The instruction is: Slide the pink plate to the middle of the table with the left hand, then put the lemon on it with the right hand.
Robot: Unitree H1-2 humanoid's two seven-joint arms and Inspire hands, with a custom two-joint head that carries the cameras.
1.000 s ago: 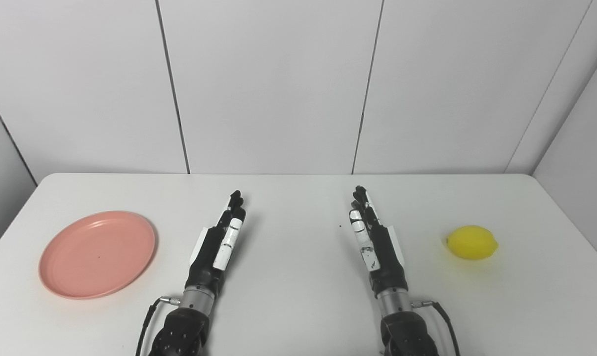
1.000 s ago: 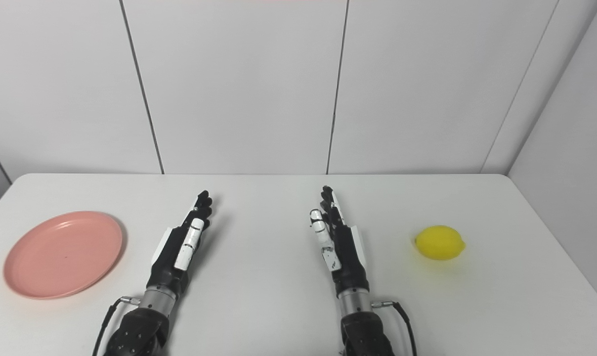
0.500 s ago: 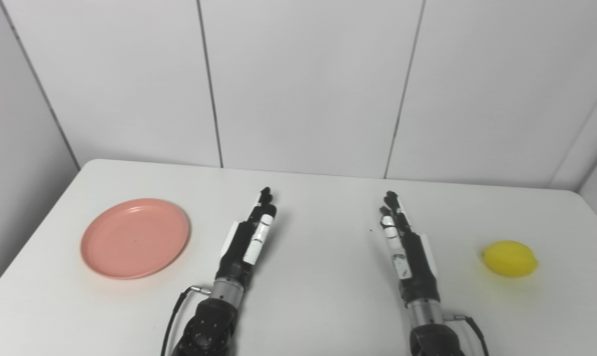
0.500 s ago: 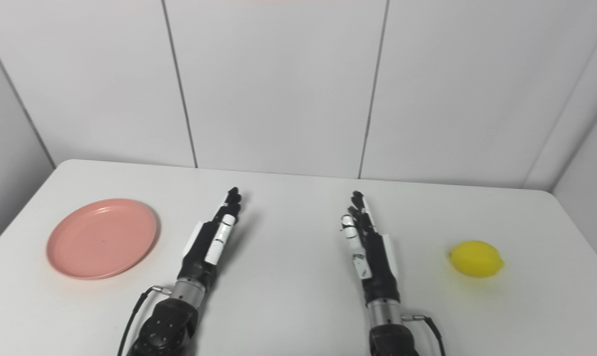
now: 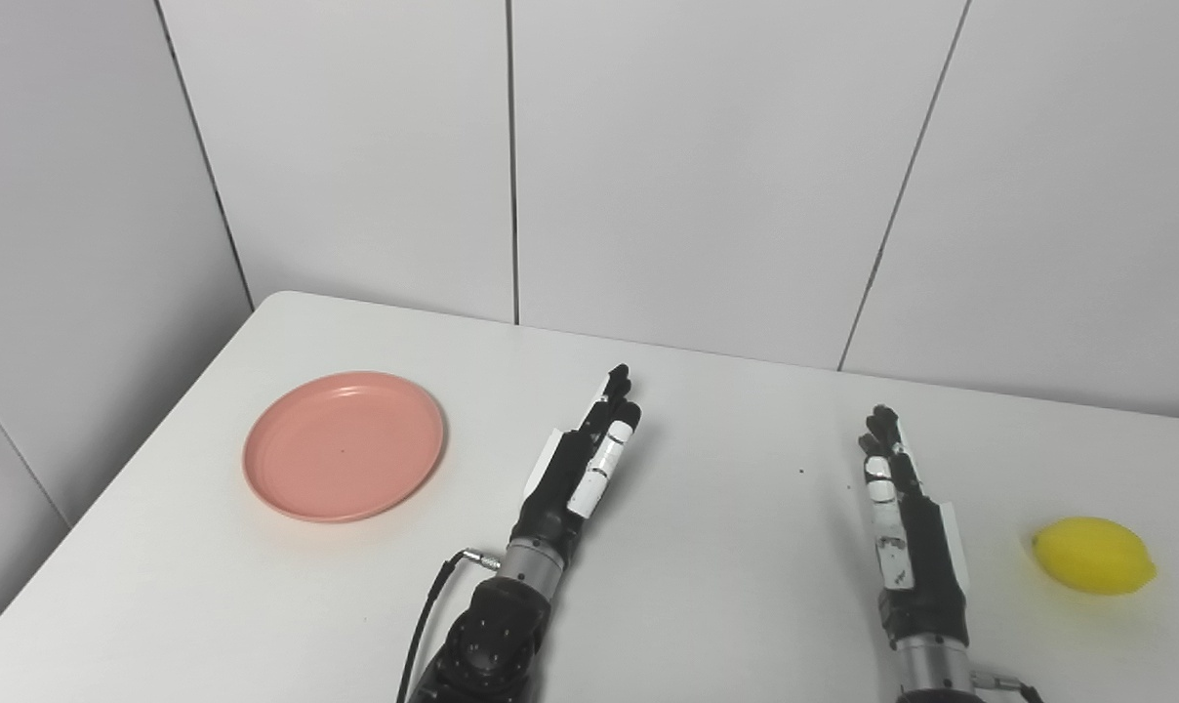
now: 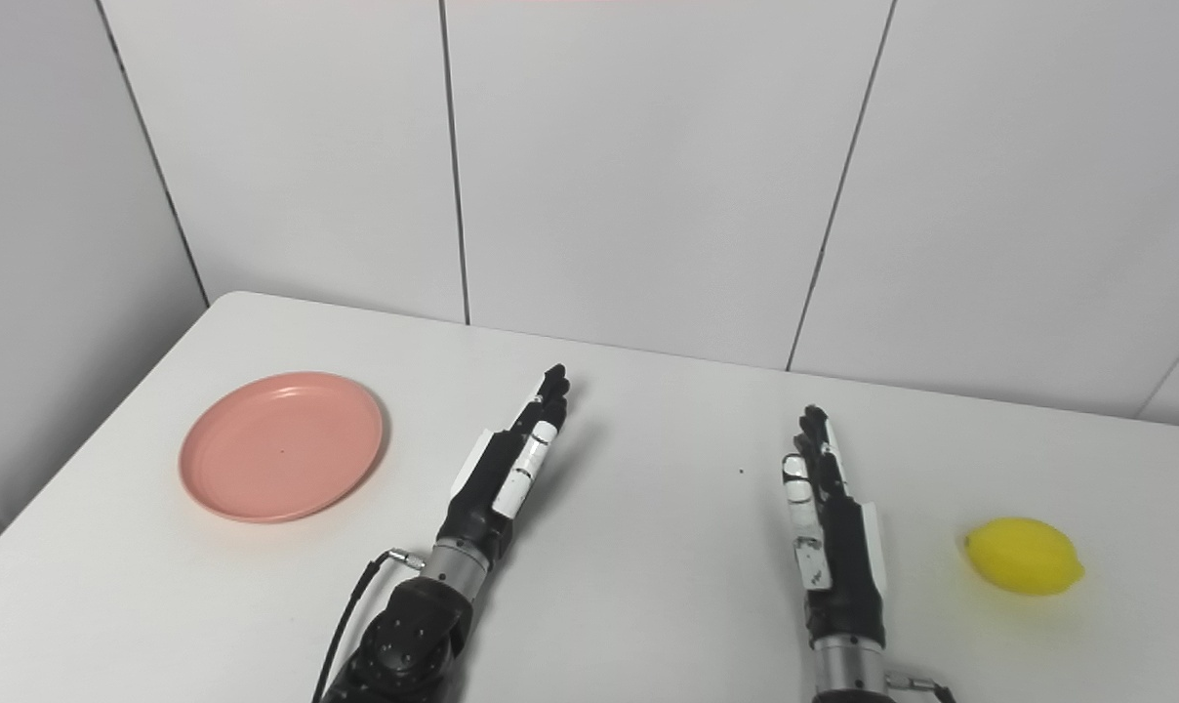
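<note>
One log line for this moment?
left hand: open, idle | right hand: open, idle | pink plate: table left, untouched | lemon: right

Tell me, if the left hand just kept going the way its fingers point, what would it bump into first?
Probably nothing on the table. The left hand points up and away toward the back wall; the pink plate lies off to its side, so the way looks free to the table's far edge.
</note>
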